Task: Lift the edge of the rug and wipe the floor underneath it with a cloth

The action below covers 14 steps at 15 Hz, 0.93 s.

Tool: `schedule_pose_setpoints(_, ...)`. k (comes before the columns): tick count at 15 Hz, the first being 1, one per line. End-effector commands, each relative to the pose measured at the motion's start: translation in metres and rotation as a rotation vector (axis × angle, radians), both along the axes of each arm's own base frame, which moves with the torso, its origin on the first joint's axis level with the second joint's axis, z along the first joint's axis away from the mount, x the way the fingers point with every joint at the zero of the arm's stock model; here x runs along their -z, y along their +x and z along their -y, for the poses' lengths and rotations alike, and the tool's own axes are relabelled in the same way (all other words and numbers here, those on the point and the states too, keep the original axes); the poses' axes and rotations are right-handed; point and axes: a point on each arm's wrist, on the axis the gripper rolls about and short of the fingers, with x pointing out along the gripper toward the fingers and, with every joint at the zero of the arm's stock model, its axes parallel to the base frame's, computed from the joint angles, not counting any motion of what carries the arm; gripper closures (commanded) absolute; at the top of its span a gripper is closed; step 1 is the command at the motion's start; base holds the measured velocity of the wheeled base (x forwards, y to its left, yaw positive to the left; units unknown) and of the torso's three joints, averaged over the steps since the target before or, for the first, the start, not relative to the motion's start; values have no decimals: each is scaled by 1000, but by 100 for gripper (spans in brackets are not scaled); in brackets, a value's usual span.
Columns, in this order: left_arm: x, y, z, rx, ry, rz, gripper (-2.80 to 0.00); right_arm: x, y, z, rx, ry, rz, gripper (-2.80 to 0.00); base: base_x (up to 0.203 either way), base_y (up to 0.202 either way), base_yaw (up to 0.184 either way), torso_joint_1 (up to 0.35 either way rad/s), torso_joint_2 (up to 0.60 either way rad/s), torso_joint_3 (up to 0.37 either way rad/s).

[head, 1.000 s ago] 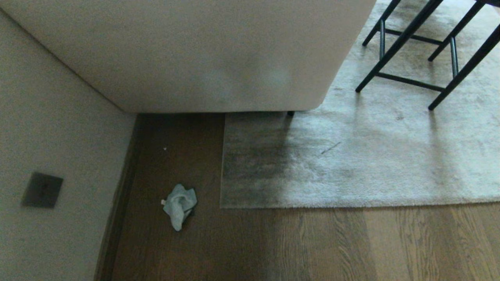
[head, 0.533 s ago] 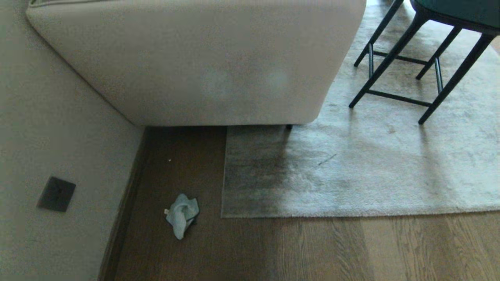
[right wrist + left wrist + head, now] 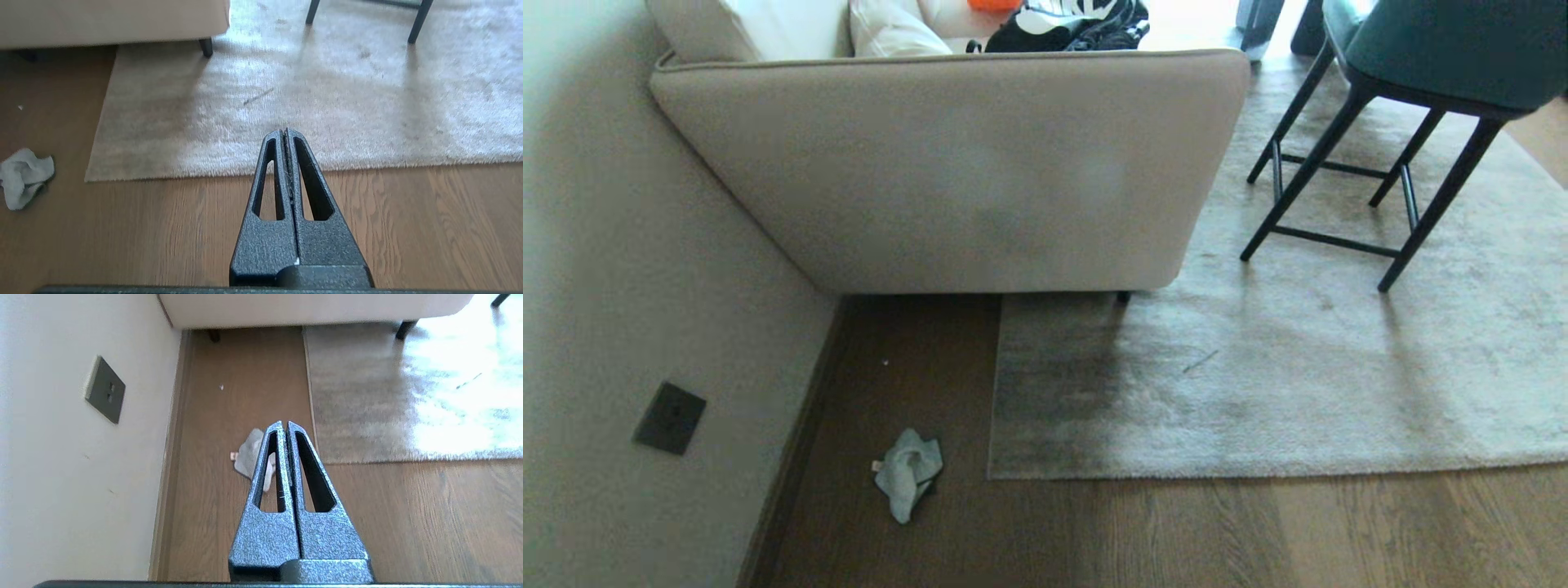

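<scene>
Cloth (image 3: 908, 474) crumpled on the floor (image 3: 1217, 531), near the rug edge (image 3: 995, 425), apart from it. Left gripper (image 3: 284, 424) pressed together, raised above cloth, no contact. Right gripper (image 3: 284, 131) also together, over rug hem, holding nothing.

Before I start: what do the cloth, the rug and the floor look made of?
The cloth looks like soft terry fabric, pale grey-blue and crumpled into folds. The rug looks short-pile textile, grey-beige, with brushed shading. The floor looks like brown wood-grain planks, smooth, slightly glossy; real wood or laminate, I cannot tell.
</scene>
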Motion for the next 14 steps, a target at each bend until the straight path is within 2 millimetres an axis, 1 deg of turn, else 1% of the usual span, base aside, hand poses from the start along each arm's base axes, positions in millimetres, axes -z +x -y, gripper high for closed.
schedule_pose_setpoints(1, 0, 0, 0, 0, 0, 1, 0, 0, 0, 0, 0, 1, 0, 0, 0, 0, 0, 2, -2, 206)
schedule_pose_setpoints(14, 0, 0, 0, 0, -7, 1, 0, 0, 0, 0, 0, -1, -1, 0, 0, 0, 0, 2, 0, 202)
